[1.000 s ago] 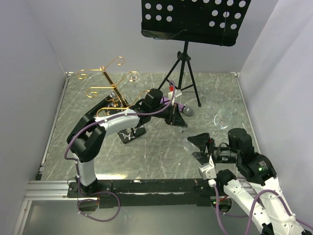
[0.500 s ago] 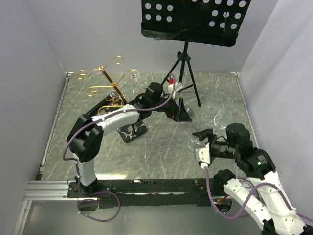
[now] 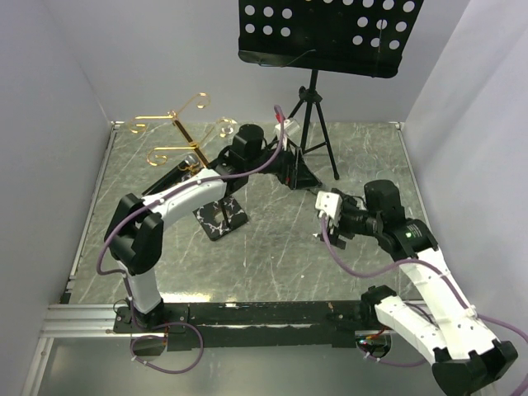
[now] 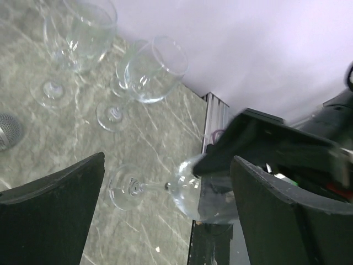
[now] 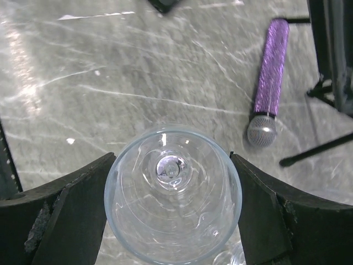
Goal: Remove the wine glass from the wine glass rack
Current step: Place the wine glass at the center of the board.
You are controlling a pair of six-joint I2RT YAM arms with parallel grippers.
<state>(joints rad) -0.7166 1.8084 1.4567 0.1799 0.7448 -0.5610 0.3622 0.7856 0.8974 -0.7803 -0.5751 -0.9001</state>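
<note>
My right gripper (image 5: 172, 204) is shut on the bowl of a clear wine glass (image 5: 172, 196), one black finger against each side, the foot pointing away from the camera. From above, that gripper (image 3: 326, 231) hangs over the table right of centre. In the left wrist view the same wine glass (image 4: 182, 190) lies sideways in the air between black fingers. My left gripper (image 4: 165, 215) is open with nothing in it, near the tripod's feet (image 3: 297, 173). The wine glass rack (image 3: 183, 132), gold with curled arms, leans at the back left on its black veined base (image 3: 220, 217).
A black music stand's tripod (image 3: 312, 107) stands at the back centre. A purple microphone (image 5: 270, 83) lies on the marble table (image 3: 272, 256). More wine glasses (image 4: 149, 72) (image 4: 83, 27) stand upright near the right wall.
My left gripper has opened and swung back towards the tripod. The right arm has lowered and carried its wine glass forward, towards the table's middle.
</note>
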